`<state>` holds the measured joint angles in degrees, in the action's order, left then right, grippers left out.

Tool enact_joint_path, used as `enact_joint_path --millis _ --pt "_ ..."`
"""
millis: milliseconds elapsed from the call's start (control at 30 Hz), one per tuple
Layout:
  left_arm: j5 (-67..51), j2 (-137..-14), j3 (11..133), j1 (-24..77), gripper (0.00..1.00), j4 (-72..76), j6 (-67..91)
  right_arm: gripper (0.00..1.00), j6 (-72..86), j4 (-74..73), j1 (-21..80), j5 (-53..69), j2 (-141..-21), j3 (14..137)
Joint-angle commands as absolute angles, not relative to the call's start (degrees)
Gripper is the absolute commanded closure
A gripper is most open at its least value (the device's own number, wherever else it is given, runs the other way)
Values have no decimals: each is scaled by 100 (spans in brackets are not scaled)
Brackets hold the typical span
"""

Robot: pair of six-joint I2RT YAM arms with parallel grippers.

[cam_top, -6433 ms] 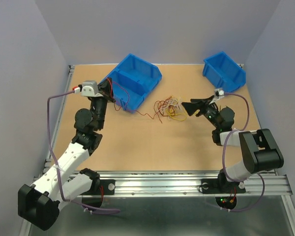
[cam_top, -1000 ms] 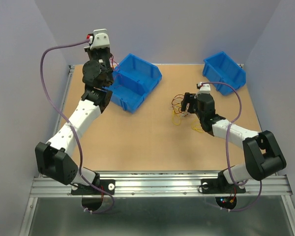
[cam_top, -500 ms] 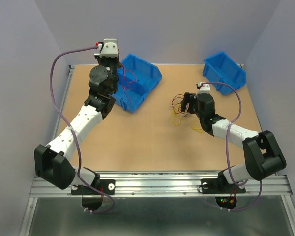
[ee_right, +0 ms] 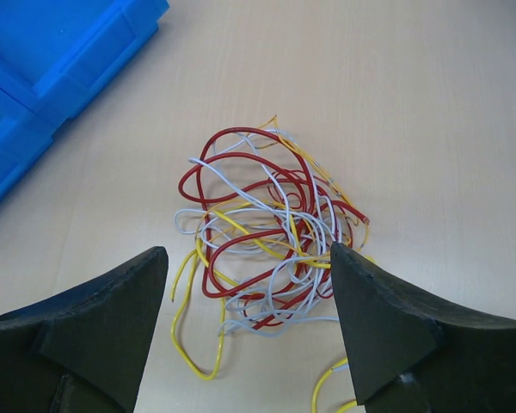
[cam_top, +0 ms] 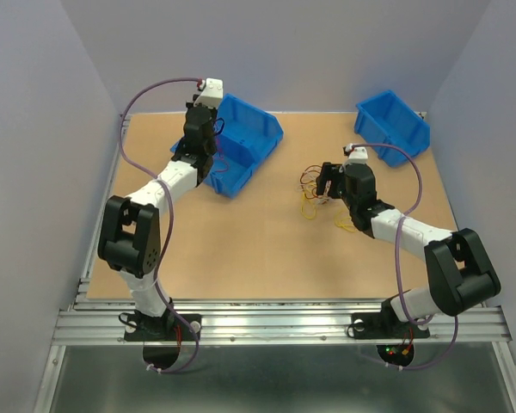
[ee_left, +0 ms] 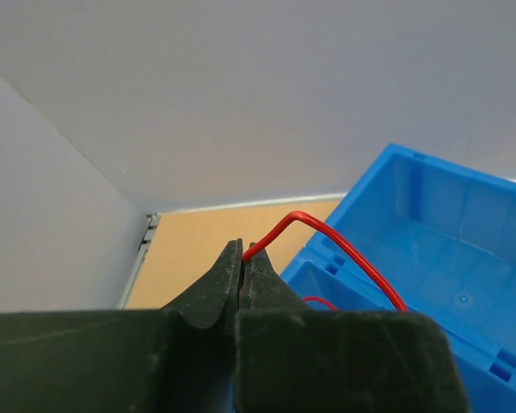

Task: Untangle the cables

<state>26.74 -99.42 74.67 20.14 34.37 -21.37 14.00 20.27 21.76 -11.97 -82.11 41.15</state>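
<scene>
The cables are a small tangle (ee_right: 279, 245) of red, yellow and white wires lying on the table, right of centre in the top view (cam_top: 310, 191). My right gripper (ee_right: 249, 262) hovers just above the tangle, open and empty, with one finger on each side of it; it also shows in the top view (cam_top: 324, 183). My left gripper (ee_left: 242, 251) is shut on the end of one red wire (ee_left: 331, 234), which arcs away over the big blue bin (ee_left: 451, 249). In the top view the left gripper (cam_top: 213, 136) is raised at that bin's left end.
The big blue bin (cam_top: 245, 142) stands at the back left and shows in the right wrist view (ee_right: 60, 52). A smaller blue bin (cam_top: 393, 125) stands at the back right. A loose yellow wire (cam_top: 348, 225) lies near the right forearm. Walls enclose the table.
The left arm has moved its gripper slightly toward the back, still at the big bin's left end, carrying the red wire. The right gripper has stayed still over the tangle for the last second.
</scene>
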Motion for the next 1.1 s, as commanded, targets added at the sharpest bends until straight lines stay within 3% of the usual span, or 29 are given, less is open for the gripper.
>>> enact_joint_path --millis 0,167,500,767,933,1000,1067 --pt "2734 -9843 7462 2021 100 3894 -2145 19 1459 2373 2197 -1143 -7998 3981" --pt "2689 -10317 7391 2030 100 3745 -2373 20 1468 2364 2188 -1134 -8025 4008" --pt "4174 -11548 7594 2390 100 3384 -3418 20 1477 2373 2188 -1178 -7858 3902" --pt "4166 -11461 7830 2417 100 2805 -3446 19 1468 2373 2188 -1178 -7813 3876" --pt "3623 -11321 8086 2373 82 1866 -3191 19 1476 2373 2188 -1151 -7831 3894" --pt "3472 -11154 8095 2364 60 1540 -3190 19 1477 2373 2188 -1134 -7831 3902" --pt "3375 -10987 8104 2364 53 1250 -3182 19 1485 2373 2188 -1125 -7840 3902"
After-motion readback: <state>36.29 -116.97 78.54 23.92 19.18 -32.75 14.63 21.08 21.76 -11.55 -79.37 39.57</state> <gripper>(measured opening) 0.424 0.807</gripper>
